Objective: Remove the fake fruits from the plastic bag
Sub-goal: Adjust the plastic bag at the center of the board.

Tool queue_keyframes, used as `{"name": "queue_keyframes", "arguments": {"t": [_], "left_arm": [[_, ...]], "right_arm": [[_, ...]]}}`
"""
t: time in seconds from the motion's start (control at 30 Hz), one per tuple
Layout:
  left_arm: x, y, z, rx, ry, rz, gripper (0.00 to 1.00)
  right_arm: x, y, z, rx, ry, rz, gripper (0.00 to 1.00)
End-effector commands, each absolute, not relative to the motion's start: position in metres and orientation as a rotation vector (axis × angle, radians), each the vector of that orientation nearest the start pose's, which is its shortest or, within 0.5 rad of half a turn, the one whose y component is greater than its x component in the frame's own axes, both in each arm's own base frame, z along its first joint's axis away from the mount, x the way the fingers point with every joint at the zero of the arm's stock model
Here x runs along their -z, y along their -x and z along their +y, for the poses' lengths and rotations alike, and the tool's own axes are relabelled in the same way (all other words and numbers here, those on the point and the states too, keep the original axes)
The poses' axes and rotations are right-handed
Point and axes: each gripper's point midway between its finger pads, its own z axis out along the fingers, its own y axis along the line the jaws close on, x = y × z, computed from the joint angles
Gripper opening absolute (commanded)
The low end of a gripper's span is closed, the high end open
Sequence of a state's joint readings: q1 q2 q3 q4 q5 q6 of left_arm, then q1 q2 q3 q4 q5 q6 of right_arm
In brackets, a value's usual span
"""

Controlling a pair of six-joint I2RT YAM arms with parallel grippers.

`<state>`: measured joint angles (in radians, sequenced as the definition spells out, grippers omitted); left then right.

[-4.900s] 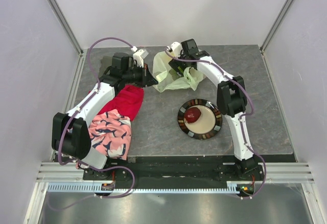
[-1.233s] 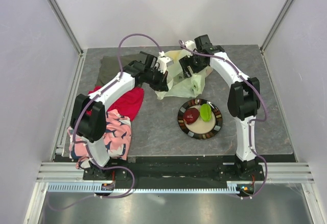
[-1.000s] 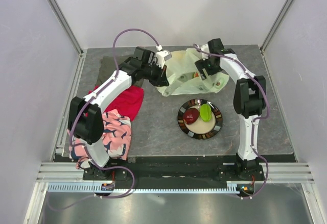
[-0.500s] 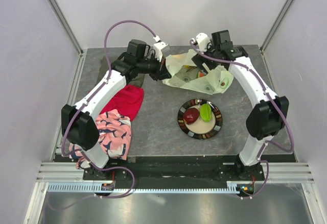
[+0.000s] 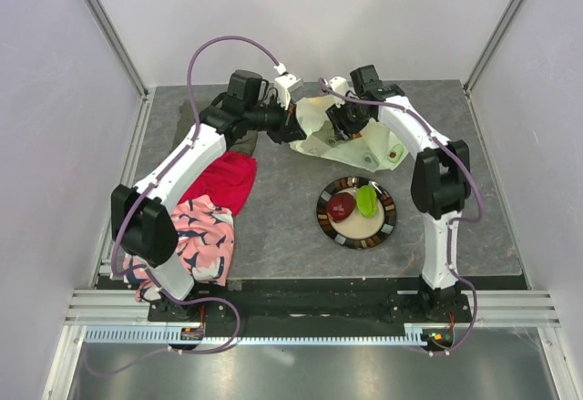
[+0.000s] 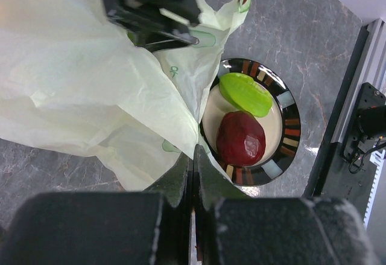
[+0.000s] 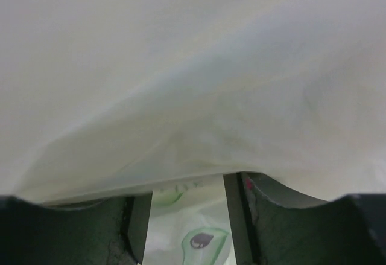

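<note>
White walls box in a grey marbled table point(image 5: 273, 227). At its far side lies the plastic bag point(image 5: 364, 152), pale green and crumpled. The left gripper point(image 6: 193, 156) has its fingers pressed together, pinching the bag's left edge. The right gripper point(image 5: 342, 127) sits at the bag's mouth. Its fingers point(image 7: 136, 223) stand apart, the tips hidden under film. Nearer the arms, a striped-rim plate point(image 5: 323, 209) holds a dark red apple point(image 5: 342, 206) and a green piece point(image 5: 366, 200), touching. A red cloth point(image 5: 223, 181) and a pink patterned cloth point(image 5: 200, 241) lie to the left.
</note>
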<state>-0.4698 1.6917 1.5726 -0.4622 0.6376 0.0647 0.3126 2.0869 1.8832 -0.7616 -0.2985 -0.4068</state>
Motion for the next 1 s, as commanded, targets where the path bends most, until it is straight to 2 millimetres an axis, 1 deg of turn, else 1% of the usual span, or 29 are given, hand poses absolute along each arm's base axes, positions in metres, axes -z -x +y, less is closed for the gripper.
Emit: {"name": "queue_keyframes", "arguments": {"t": [0.0, 0.03, 0.07, 0.1, 0.13, 0.17, 0.23, 0.37, 0.47, 0.53, 0.6, 0.7, 0.77, 0.83, 0.9, 0.93, 0.97], "left_arm": [[-0.266, -0.356, -0.301, 0.938, -0.942, 1.903, 0.02], [-0.266, -0.356, -0.300, 0.936, -0.941, 1.903, 0.02], [-0.266, -0.355, -0.299, 0.931, -0.943, 1.901, 0.02], [-0.264, -0.354, -0.298, 0.928, -0.944, 1.906, 0.02], [-0.263, -0.355, -0.297, 0.919, -0.943, 1.907, 0.02], [-0.263, -0.355, -0.296, 0.913, -0.945, 1.907, 0.02], [-0.260, -0.354, -0.295, 0.908, -0.948, 1.913, 0.02], [-0.258, -0.352, -0.294, 0.911, -0.949, 1.919, 0.02], [-0.257, -0.352, -0.294, 0.909, -0.952, 1.920, 0.02], [-0.255, -0.352, -0.294, 0.911, -0.950, 1.926, 0.02], [-0.255, -0.352, -0.295, 0.914, -0.953, 1.924, 0.02], [-0.253, -0.353, -0.295, 0.919, -0.953, 1.930, 0.02], [-0.252, -0.353, -0.297, 0.923, -0.958, 1.930, 0.02], [-0.252, -0.354, -0.296, 0.920, -0.956, 1.931, 0.02], [-0.251, -0.355, -0.296, 0.915, -0.958, 1.932, 0.02], [-0.249, -0.355, -0.296, 0.914, -0.956, 1.936, 0.02], [-0.249, -0.356, -0.296, 0.913, -0.954, 1.937, 0.02]], "right_arm": [[-0.127, -0.516, 0.190, -0.329, 0.775, 2.337, 0.54], [-0.124, -0.522, 0.188, -0.313, 0.752, 2.345, 0.54], [-0.119, -0.530, 0.180, -0.259, 0.695, 2.362, 0.54], [-0.115, -0.536, 0.177, -0.226, 0.674, 2.368, 0.55], [-0.112, -0.540, 0.173, -0.193, 0.654, 2.370, 0.55], [-0.109, -0.543, 0.165, -0.133, 0.628, 2.381, 0.56], [-0.104, -0.543, 0.159, -0.090, 0.612, 2.397, 0.57], [-0.087, -0.537, 0.144, -0.017, 0.577, 2.451, 0.59], [-0.080, -0.537, 0.134, 0.048, 0.547, 2.467, 0.61], [-0.079, -0.541, 0.128, 0.090, 0.524, 2.465, 0.62], [-0.074, -0.543, 0.124, 0.108, 0.505, 2.473, 0.62], [-0.067, -0.552, 0.124, 0.107, 0.484, 2.474, 0.66], [-0.069, -0.559, 0.127, 0.101, 0.490, 2.460, 0.67], [-0.080, -0.563, 0.132, 0.091, 0.500, 2.425, 0.71], [-0.099, -0.565, 0.134, 0.100, 0.500, 2.381, 0.74], [-0.108, -0.564, 0.134, 0.102, 0.509, 2.364, 0.74], [-0.113, -0.563, 0.135, 0.099, 0.511, 2.356, 0.74]]}}
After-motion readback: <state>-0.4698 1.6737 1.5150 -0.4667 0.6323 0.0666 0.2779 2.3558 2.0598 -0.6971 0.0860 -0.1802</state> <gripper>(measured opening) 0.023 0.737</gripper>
